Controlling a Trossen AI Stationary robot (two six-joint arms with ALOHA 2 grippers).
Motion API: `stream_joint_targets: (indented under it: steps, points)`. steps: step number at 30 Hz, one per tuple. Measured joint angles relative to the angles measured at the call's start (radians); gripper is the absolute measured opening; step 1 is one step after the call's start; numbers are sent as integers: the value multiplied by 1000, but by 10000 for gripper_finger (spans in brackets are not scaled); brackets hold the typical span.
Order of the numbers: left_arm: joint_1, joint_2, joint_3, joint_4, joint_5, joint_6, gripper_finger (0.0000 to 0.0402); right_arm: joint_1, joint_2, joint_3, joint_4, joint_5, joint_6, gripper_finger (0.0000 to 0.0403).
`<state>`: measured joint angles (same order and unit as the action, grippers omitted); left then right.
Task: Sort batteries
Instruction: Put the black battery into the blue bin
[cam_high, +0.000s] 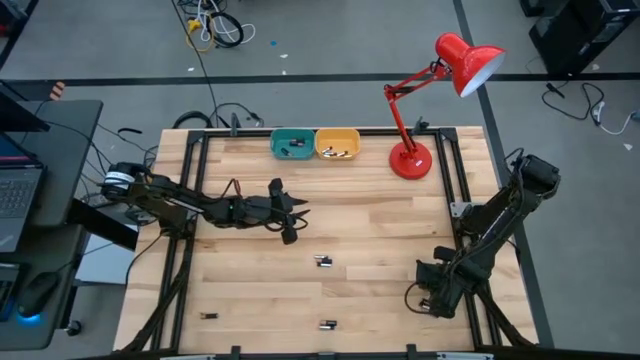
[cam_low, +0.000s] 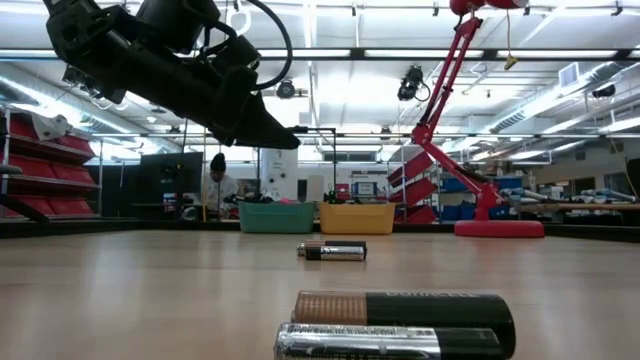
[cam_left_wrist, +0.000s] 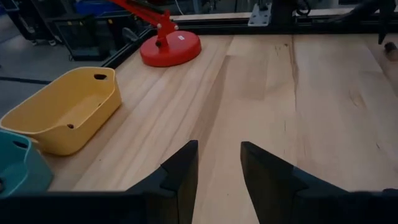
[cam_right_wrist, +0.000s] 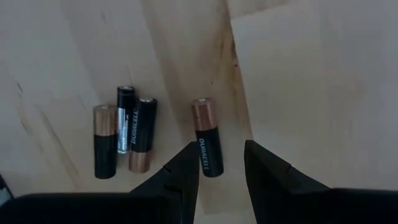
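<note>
From above, the left gripper hangs mid-table with nothing in it, below the teal bin and yellow bin at top centre; loose batteries lie at lower centre, while the right gripper sits lower right. At table height, two side-by-side batteries fill the foreground, two more batteries behind them. The left wrist camera shows parted fingers over bare wood. The right wrist camera shows its fingers parted, released, straddling a Duracell battery, three more to the left. I'd lower straight and centre that cell before closing.
</note>
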<state>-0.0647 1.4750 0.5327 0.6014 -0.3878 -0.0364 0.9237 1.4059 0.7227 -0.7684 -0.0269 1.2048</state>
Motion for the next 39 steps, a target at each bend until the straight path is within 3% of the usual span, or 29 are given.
stream_joint_targets:
  steps: [16,25,28,31,34,39]
  points:
    - [0,0,0,-62,-3,-80,135,3,-5,-122,167,-3,40,109]
    - [-1,0,0,-62,-4,-81,135,-8,-5,-128,169,50,21,24]
    - [-1,0,0,-62,-3,-81,135,-9,-3,-124,176,70,17,23]
    - [-1,0,0,-62,-3,-81,135,-10,-1,-110,181,133,4,23]
    - [-1,0,0,-57,-3,-81,135,-21,3,-97,176,265,-33,33]
    - [-1,5,0,28,-3,-110,135,-102,3,-89,201,429,-133,31]
